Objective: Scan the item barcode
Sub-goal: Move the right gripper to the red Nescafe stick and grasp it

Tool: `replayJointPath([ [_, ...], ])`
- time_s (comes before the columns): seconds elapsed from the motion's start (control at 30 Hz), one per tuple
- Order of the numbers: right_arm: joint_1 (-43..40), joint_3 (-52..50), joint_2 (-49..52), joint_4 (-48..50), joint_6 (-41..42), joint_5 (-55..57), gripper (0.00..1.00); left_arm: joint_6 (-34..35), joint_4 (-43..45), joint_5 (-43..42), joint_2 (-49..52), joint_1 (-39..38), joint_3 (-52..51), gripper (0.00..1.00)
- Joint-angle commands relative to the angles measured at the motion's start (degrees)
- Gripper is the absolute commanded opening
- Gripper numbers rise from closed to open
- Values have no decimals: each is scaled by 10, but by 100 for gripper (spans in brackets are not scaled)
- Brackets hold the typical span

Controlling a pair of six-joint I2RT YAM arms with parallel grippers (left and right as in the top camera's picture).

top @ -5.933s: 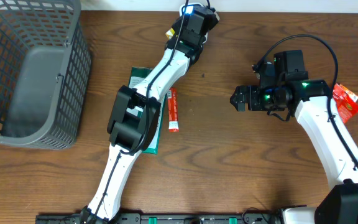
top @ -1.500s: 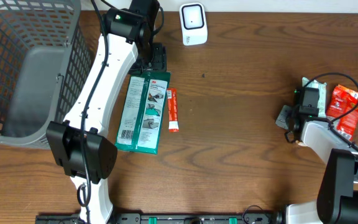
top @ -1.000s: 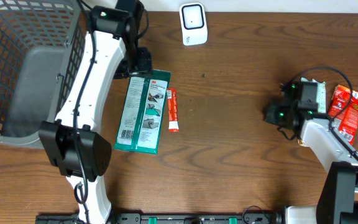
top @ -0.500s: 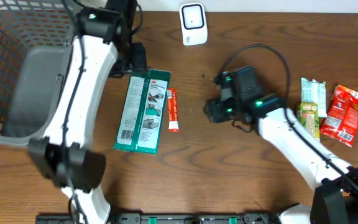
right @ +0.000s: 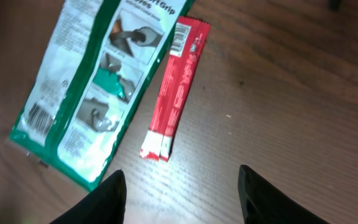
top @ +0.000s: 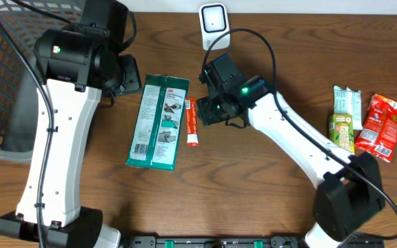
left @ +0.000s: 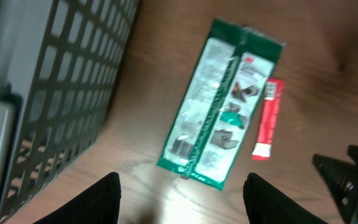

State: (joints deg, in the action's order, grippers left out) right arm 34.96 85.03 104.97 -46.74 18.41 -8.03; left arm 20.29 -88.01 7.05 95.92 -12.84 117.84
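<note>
A flat green package (top: pixel 158 122) lies on the wooden table, with a slim red stick packet (top: pixel 192 122) beside its right edge. The white barcode scanner (top: pixel 214 18) stands at the back edge. My right gripper (top: pixel 209 107) hovers just right of the red stick. In the right wrist view my right gripper (right: pixel 182 199) is open and empty above bare wood, with the red stick (right: pixel 176 87) and green package (right: pixel 98 87) ahead. My left gripper (top: pixel 124 74) hangs left of the package. In the left wrist view my left gripper (left: pixel 182 202) is open and empty, above the green package (left: pixel 222 106).
A grey mesh basket (top: pixel 5 69) fills the back left corner, and its wall (left: pixel 55 93) is close to the left gripper. Several snack packets lie at the right edge, among them a green-white one (top: pixel 345 117) and a red one (top: pixel 379 127).
The right arm has swung from the table's right side across to the red stick packet. The left arm has risen and drawn back towards the basket.
</note>
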Motion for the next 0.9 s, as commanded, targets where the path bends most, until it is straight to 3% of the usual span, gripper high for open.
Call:
replayJointPath([
  [0.0,5,11,35,7,50,7,51,15,-3,31,5,3,-37,64],
  [0.13,15,11,80,40,60,25,45,14,35,31,5,3,-96,64],
  [0.43,49,11,172,149,64,57,44,14,185,24,5,3,-273,64],
  [0.67,57,10,181,144,64,113,35,14,241,24,5,3,-343,64],
  [0.87,56,-2,181,128,64,140,34,15,263,24,5,3,-353,64],
])
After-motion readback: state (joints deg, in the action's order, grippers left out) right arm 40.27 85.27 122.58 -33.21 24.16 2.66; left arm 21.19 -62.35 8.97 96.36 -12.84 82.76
